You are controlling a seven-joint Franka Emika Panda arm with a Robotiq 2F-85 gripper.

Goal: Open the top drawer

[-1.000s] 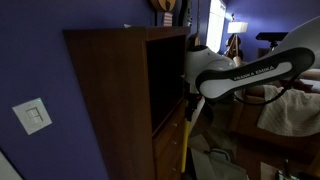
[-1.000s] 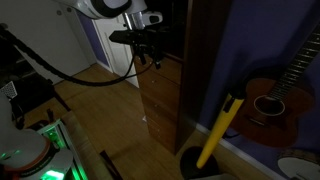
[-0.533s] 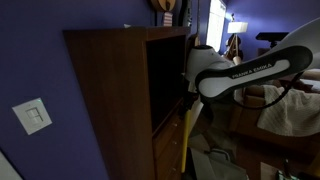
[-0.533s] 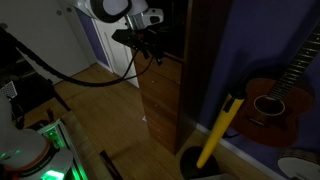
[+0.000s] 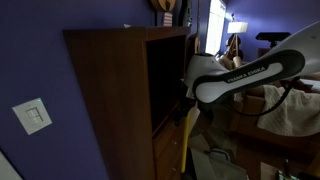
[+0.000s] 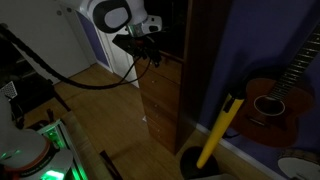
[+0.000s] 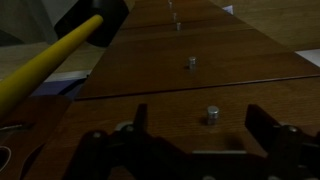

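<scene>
The tall dark-brown cabinet [image 5: 115, 95] shows in both exterior views [image 6: 165, 100]. The top drawer [image 7: 170, 100] lies just below the big dark shelf compartment, and its brown front sits flush with the fronts below. Its small metal knob [image 7: 212, 114] stands between my two dark fingers [image 7: 140, 118]. My gripper [image 7: 198, 120] is open, and I see no contact between the fingers and the knob. In both exterior views the gripper [image 5: 188, 100] is right at the cabinet front at top-drawer height [image 6: 150, 55].
Lower drawer fronts carry similar knobs [image 7: 190, 62]. A yellow-handled tool [image 6: 218, 130] with a black head leans by the cabinet and shows in the wrist view [image 7: 50, 65]. A guitar [image 6: 272, 98] rests against the purple wall. Wooden floor [image 6: 110, 110] lies in front of the cabinet.
The arm has shifted slightly closer to the cabinet front. The drawer has not moved and the gripper stays open.
</scene>
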